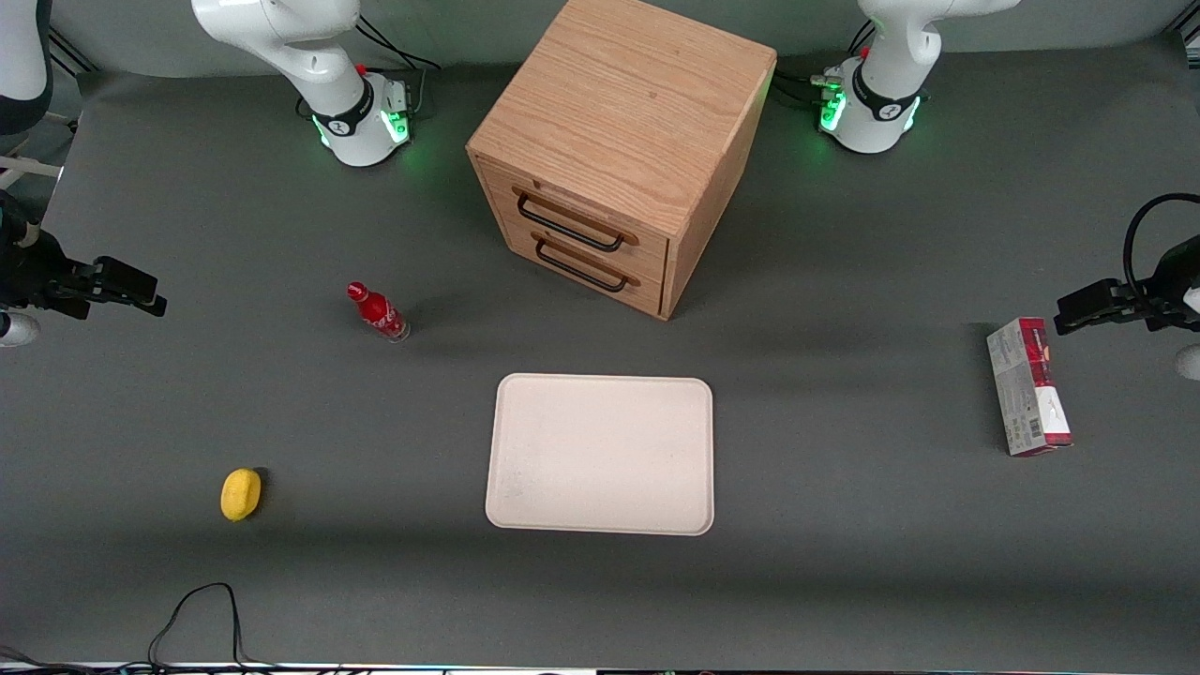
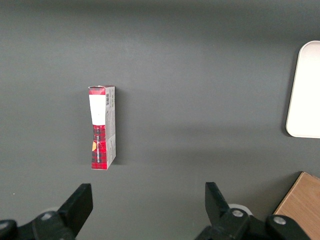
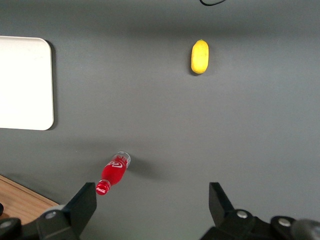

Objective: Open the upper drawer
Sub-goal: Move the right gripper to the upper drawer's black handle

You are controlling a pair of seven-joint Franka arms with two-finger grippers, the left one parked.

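The upper drawer point(image 1: 577, 214) is the topmost of two in the light oak cabinet point(image 1: 623, 103). It is shut flush, and its thin black wire handle point(image 1: 570, 225) faces the front camera at an angle. My gripper point(image 1: 141, 289) hangs open above the bare mat at the working arm's end of the table, well away from the cabinet and holding nothing. In the right wrist view the gripper point(image 3: 152, 200) looks down on the mat, with a corner of the cabinet point(image 3: 20, 202) at the frame's edge.
The lower drawer point(image 1: 600, 281) is shut too. A red cola bottle point(image 1: 377, 312) point(image 3: 114, 172) stands between my gripper and the cabinet. A yellow lemon point(image 1: 240, 494) and a white tray point(image 1: 600, 455) lie nearer the front camera. A red-and-white box point(image 1: 1027, 386) lies toward the parked arm's end.
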